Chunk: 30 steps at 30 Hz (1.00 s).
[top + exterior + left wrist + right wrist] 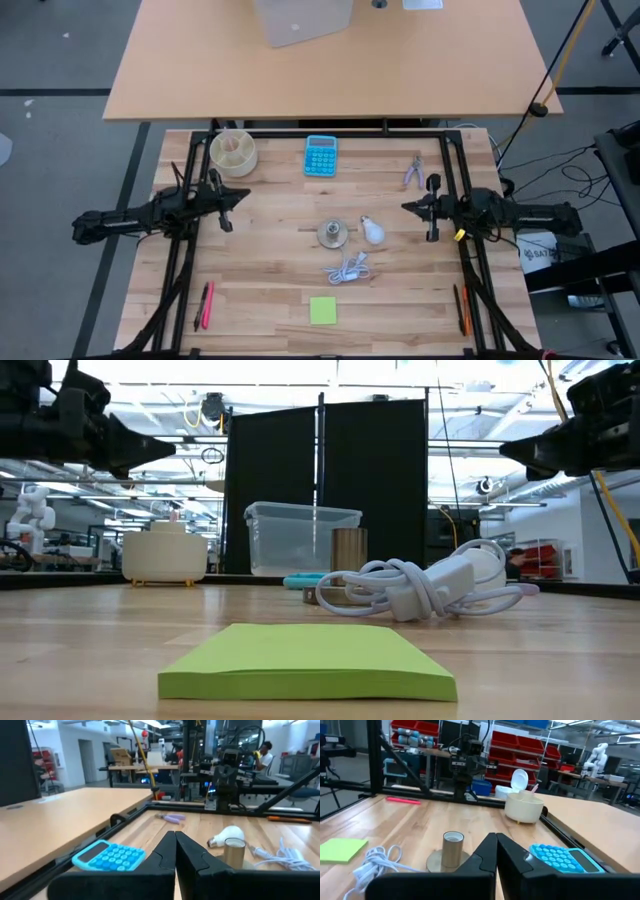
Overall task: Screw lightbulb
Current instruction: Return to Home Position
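Observation:
The white lightbulb (373, 230) lies on its side on the wooden table, just right of the grey socket (333, 234), which stands upright on its round base. It also shows in the left wrist view (227, 836) behind the socket (233, 853). My left gripper (243, 195) is shut and empty, held above the table left of the socket. My right gripper (408, 208) is shut and empty, above the table right of the bulb. In the right wrist view the socket (452, 851) shows, and the bulb is hidden.
A coiled white cable (350, 268) lies near the socket, toward the near edge. A green sticky pad (323, 310) lies at the front. A blue calculator (321, 156), a cream round container (233, 152) and small pliers (414, 172) lie at the back. Pens (206, 305) lie front left and front right (464, 310).

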Available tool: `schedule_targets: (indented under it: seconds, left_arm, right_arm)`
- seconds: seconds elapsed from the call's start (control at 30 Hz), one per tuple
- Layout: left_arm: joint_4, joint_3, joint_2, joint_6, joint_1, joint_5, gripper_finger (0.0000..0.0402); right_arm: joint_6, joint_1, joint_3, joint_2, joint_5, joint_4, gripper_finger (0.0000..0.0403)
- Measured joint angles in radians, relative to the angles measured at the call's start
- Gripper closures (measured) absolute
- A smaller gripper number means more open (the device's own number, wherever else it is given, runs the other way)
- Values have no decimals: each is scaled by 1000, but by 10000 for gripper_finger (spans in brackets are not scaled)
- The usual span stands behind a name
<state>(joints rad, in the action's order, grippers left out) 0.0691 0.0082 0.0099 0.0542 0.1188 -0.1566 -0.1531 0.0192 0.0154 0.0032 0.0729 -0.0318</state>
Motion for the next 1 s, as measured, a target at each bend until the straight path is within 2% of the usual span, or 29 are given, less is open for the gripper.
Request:
schedule_targets:
  seconds: [0.13,0.27,0.43,0.63,1.0]
  left_arm:
    - [-11,0,1,4,0,-7,401]
    - [-22,0,1,25,1,-51,401]
    - [-22,0,2,42,1,-54,401]
    - [-23,0,5,37,1,-54,401]
    - [-23,0,5,37,1,-54,401]
  right_arm:
    - [-33,35,0,0,-53,11,403]
    - [-54,61,0,0,-54,11,403]
    - [-55,66,0,0,-78,16,403]
    - [-24,66,0,0,-22,-4,403]
    - [-12,65,0,1,-22,1,401]
